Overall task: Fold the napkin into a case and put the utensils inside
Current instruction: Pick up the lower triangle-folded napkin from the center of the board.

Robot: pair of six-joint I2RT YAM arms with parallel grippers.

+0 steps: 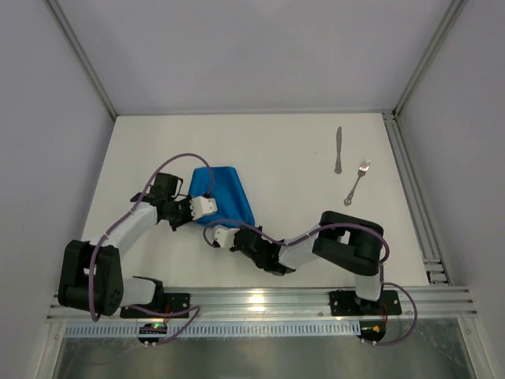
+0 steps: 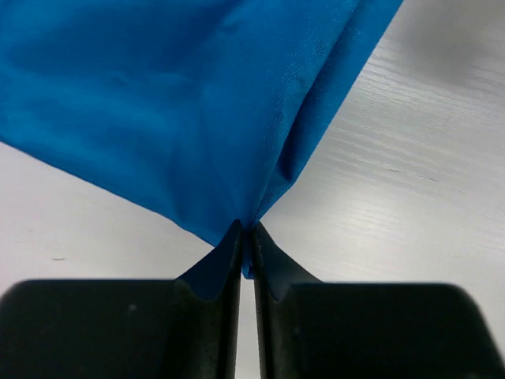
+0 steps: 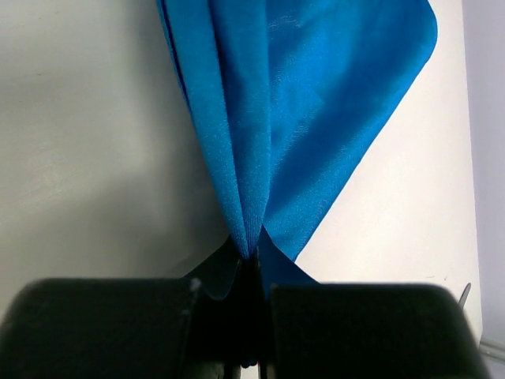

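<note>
Shows napkin [image 1: 225, 193] pinched by left hand [image 2: 246, 241] and right hand [image 3: 254, 257], both clamped tight on cloth, with knife [image 1: 338, 150] and fork [image 1: 357, 182] well right of napkin.

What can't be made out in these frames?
- Left wrist view: the bright blue shiny cloth napkin runs off the top edge; its pinched corner is hidden inside the shut left end effector.
- Right wrist view: likewise, inside the right end effector.
- Top view: the arms cover the napkin's near edge; the slim silver metal fork has tines too small to count.
</note>
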